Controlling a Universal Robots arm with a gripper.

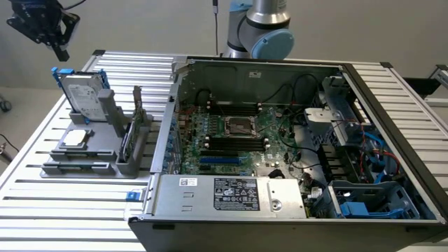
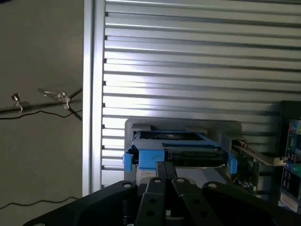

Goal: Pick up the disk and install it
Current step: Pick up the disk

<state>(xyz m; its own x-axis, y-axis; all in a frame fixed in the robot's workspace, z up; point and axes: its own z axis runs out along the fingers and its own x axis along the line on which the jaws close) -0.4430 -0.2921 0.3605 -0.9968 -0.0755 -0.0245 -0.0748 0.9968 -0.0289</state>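
The disk (image 1: pixel 83 97) stands upright in a grey holder (image 1: pixel 84 169) on the tabletop (image 1: pixel 63 210), below and apart from the closed, empty gripper (image 1: pixel 62 52). It is silver-grey with a white label and a blue carrier frame.

We're looking at a robotics lab: a silver ribbed aluminium-slat worktable (image 1: pixel 63 220) is carrying an opened grey metal PC tower case (image 1: pixel 273 73) w/ its green motherboard (image 1: pixel 238 142) lying exposed, a grey plastic parts fixture (image 1: pixel 77 168) is sitting alongside, & a silver-and-blue robot arm (image 1: pixel 269 42) is standing behind.
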